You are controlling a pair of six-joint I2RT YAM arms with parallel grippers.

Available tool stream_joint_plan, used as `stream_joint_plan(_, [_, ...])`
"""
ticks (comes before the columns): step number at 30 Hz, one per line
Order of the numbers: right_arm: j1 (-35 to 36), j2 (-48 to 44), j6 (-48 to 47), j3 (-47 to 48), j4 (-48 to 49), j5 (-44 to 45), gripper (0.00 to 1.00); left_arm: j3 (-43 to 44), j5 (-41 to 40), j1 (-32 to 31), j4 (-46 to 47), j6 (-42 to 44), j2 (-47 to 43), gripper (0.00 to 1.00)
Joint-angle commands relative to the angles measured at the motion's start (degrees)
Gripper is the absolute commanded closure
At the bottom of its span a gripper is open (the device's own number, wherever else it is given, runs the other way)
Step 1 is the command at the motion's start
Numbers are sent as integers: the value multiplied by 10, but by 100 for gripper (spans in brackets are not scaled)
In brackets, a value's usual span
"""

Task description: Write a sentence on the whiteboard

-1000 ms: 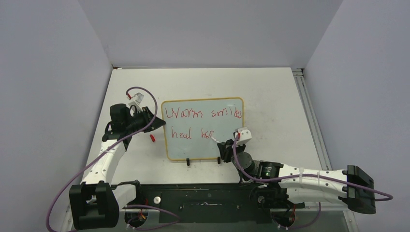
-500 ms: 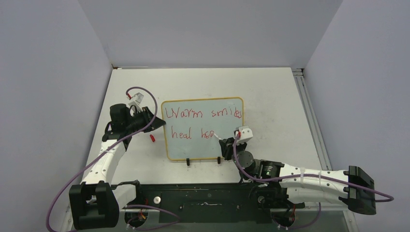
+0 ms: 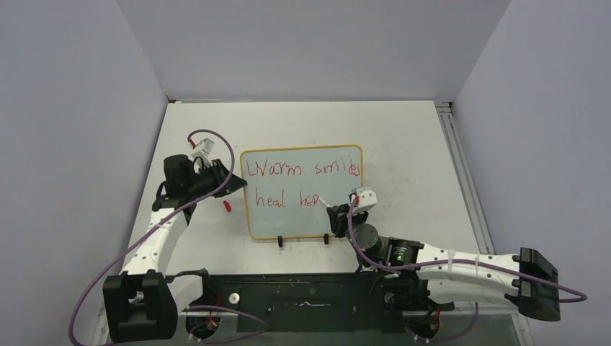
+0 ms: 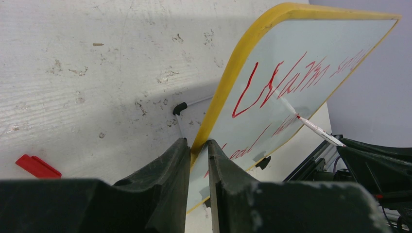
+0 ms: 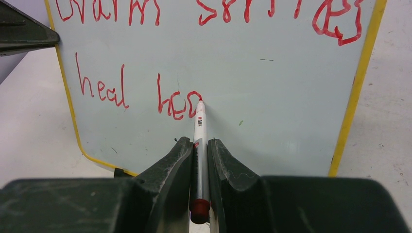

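Observation:
The whiteboard [image 3: 339, 213] stands on the table on two black feet, its yellow frame [image 4: 238, 68] tilted. Red letters of the sentence [image 3: 284, 184] read "Warm smiles" over "heal hea" [image 5: 126, 94]. My left gripper [image 3: 241, 184] is shut on the whiteboard's left edge, one finger on each face [image 4: 198, 143]. My right gripper [image 3: 336, 211] is shut on a white marker [image 5: 199, 127] with a red end. The marker's tip touches the whiteboard [image 5: 282, 97] at the last red letter. In the left wrist view the marker [image 4: 318, 132] also shows against the board.
A small red cap [image 3: 227, 206] lies on the table just left of the board, also seen as the red cap [image 4: 38, 166] in the left wrist view. Grey walls close the table on three sides. A metal rail [image 3: 461, 173] runs along the right edge.
The marker tip has moved a little to the right on the second line, and the third letter of the second word has grown. The left gripper and the board have stayed put.

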Motion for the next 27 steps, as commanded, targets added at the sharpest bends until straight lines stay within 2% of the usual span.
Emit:
stream_joint_plan(1, [-4, -3, 13, 10, -14, 9, 95, 28, 0, -3, 7, 8, -4, 81])
stream_joint_plan(10, [11, -16, 58, -13, -37, 9, 95, 28, 0, -3, 6, 8, -5, 81])
stream_joint_plan(27, [24, -28, 71, -7, -71, 40, 95, 28, 1, -3, 7, 8, -6, 81])
